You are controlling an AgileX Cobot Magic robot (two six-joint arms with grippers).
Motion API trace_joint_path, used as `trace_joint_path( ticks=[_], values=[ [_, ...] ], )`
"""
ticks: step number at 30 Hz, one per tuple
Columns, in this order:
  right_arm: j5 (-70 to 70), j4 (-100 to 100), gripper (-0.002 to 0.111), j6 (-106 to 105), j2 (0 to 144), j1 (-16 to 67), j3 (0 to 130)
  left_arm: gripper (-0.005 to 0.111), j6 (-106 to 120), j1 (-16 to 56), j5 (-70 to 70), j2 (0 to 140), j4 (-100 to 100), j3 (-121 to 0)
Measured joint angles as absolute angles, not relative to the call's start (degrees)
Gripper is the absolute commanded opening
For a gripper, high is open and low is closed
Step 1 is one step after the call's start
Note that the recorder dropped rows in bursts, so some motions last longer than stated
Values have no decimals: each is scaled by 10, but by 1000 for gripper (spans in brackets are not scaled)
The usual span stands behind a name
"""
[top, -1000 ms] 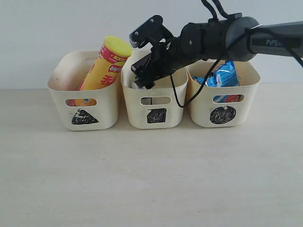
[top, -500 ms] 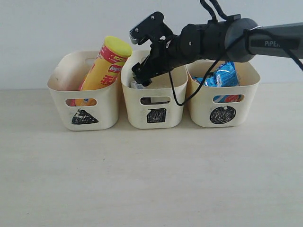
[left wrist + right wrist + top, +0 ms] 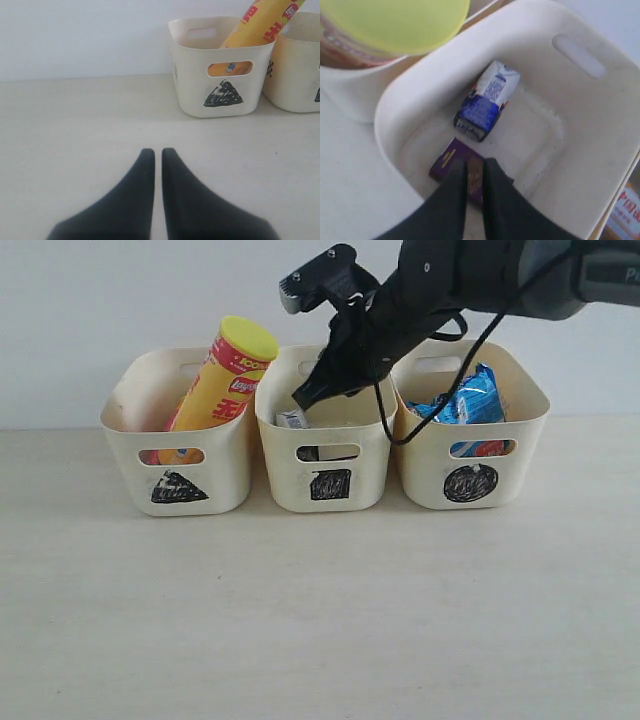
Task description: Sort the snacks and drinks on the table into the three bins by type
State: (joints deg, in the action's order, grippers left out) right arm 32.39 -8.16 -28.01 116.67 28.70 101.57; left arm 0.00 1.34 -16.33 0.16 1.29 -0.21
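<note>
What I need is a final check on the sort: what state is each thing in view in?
Right gripper: shut, empty, over the square bin.
Left gripper: shut, empty.
Lay's tube: leaning in the triangle bin.
Milk carton: lying in the square bin.
Purple box: lying beside it, same bin.
Blue bag: in the circle bin, poking above the rim.

Three bins (image 3: 372, 476), two cartons (image 3: 485, 102), one tube (image 3: 222, 380), more than one bag (image 3: 470, 400).
</note>
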Motion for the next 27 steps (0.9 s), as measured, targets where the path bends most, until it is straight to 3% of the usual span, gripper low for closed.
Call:
trace_joint_path(
  ticks=[16, 27],
  values=[
    [588, 20, 2, -187, 1088, 278, 1016, 4, 0, 13, -163, 2, 13, -2],
    [617, 13, 2, -124, 979, 78, 908, 4, 0, 13, -163, 2, 13, -2]
  ],
)
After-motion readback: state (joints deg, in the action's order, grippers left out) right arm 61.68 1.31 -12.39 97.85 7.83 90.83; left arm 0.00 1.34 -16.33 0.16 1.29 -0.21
